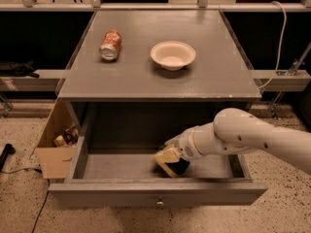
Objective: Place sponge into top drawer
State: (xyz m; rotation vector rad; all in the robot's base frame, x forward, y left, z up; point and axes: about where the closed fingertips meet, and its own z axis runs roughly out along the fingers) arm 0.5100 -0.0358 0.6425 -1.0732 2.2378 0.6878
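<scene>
The top drawer [155, 191] is pulled open below the grey cabinet top, with its round metal knob [158, 203] on the front. The sponge [170, 160], yellow foam with a dark underside showing, is tilted inside the drawer near its middle front, just above or on the drawer floor. My gripper [171, 151] reaches in from the right at the end of the white arm [243, 137] and is at the sponge, releasing it.
A tipped red soda can [110, 45] and a white bowl [172, 55] lie on the cabinet top [155, 76]. An open cardboard box [56, 147] stands on the floor left of the drawer. A cable [279, 42] hangs at the right.
</scene>
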